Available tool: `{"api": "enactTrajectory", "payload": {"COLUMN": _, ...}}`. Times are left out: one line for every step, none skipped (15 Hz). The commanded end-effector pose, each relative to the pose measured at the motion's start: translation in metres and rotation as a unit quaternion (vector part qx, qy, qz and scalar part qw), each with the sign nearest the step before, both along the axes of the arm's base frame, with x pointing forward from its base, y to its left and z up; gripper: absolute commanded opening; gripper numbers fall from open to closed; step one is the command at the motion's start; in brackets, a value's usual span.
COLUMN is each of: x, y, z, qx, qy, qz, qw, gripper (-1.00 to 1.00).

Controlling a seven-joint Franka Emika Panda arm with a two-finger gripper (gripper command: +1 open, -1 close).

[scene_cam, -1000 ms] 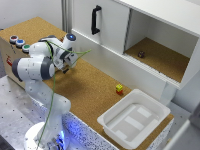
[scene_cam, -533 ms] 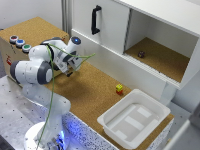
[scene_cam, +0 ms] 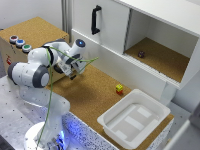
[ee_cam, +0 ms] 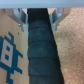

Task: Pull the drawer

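**Item: drawer** (ee_cam: 10, 50). Set in the side of the cork-topped box (scene_cam: 35, 30) at the bench's (scene_cam: 95, 97) end on the exterior view's left. In that view the arm covers it almost wholly. The wrist view shows a pale wooden front panel with the bench's cork beside it. Whether it is closed or already out a little cannot be told.

**Handling (judged).** A rigid wooden front on a slide, light and not fragile. It should move in a straight line away from the box, and may bind if pulled askew. The flat panel offers no purchase. The place to hold is the dark strip (ee_cam: 40, 50) crossing the panel, apparently a handle with a matt, slightly ribbed surface that is not likely to slip.

**Gripper** (ee_cam: 40, 15). Level with the box side in the exterior view (scene_cam: 75, 67). The fingers (ee_cam: 20, 15) stand one on each side of the dark strip, close against its edges. Whether they are pressing on it cannot be told.

**Marks.**
- Panel: a blue blocky pixel figure (ee_cam: 9, 52). No letters, brand or label can be read anywhere.

**Also present.**
- Three coloured buttons (scene_cam: 20, 44) on the box top.
- White door (scene_cam: 100, 25) with a black grip, along the bench's far edge.
- Small yellow cube (scene_cam: 119, 88) mid-bench.
- White tub (scene_cam: 107, 122) at the near corner on the exterior view's right.
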State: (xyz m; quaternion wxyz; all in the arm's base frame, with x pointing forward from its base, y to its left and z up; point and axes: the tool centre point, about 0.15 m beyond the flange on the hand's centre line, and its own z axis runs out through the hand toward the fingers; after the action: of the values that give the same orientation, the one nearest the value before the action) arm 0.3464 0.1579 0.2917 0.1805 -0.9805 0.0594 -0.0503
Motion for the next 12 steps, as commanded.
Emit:
{"api": "enactTrajectory", "payload": {"x": -0.009, "y": -0.037, "z": -0.004, "qx": -0.008, "qy": 0.000, "qz": -0.013, "qw": 1.000, "gripper": 1.00}}
{"api": "enactTrajectory", "payload": {"x": -0.008, "y": -0.034, "z": 0.002, "qx": -0.010, "qy": -0.010, "qz": -0.007, "qw": 1.000, "gripper": 1.00}}
{"api": "enactTrajectory", "payload": {"x": -0.009, "y": -0.030, "z": 0.006, "qx": -0.016, "qy": -0.013, "qz": 0.005, "qw": 1.000, "gripper": 1.00}}
{"api": "enactTrajectory", "payload": {"x": -0.009, "y": -0.024, "z": 0.010, "qx": -0.025, "qy": -0.013, "qz": 0.022, "qw": 0.999, "gripper": 1.00}}
{"api": "enactTrajectory", "payload": {"x": -0.011, "y": -0.021, "z": 0.013, "qx": -0.032, "qy": -0.011, "qz": 0.032, "qw": 0.999, "gripper": 1.00}}
{"api": "enactTrajectory", "payload": {"x": -0.013, "y": -0.019, "z": 0.018, "qx": -0.038, "qy": -0.012, "qz": 0.038, "qw": 0.998, "gripper": 1.00}}
{"api": "enactTrajectory", "payload": {"x": -0.014, "y": -0.019, "z": 0.024, "qx": -0.043, "qy": -0.016, "qz": 0.041, "qw": 0.998, "gripper": 1.00}}
{"api": "enactTrajectory", "payload": {"x": -0.016, "y": -0.020, "z": 0.028, "qx": -0.048, "qy": -0.021, "qz": 0.042, "qw": 0.998, "gripper": 1.00}}
{"api": "enactTrajectory", "payload": {"x": -0.017, "y": -0.020, "z": 0.036, "qx": -0.050, "qy": -0.030, "qz": 0.042, "qw": 0.997, "gripper": 1.00}}
{"api": "enactTrajectory", "payload": {"x": -0.017, "y": -0.019, "z": 0.041, "qx": -0.057, "qy": -0.034, "qz": 0.043, "qw": 0.997, "gripper": 1.00}}
{"api": "enactTrajectory", "payload": {"x": -0.017, "y": -0.017, "z": 0.048, "qx": -0.066, "qy": -0.039, "qz": 0.047, "qw": 0.996, "gripper": 1.00}}
{"api": "enactTrajectory", "payload": {"x": -0.017, "y": -0.015, "z": 0.056, "qx": -0.076, "qy": -0.045, "qz": 0.051, "qw": 0.995, "gripper": 1.00}}
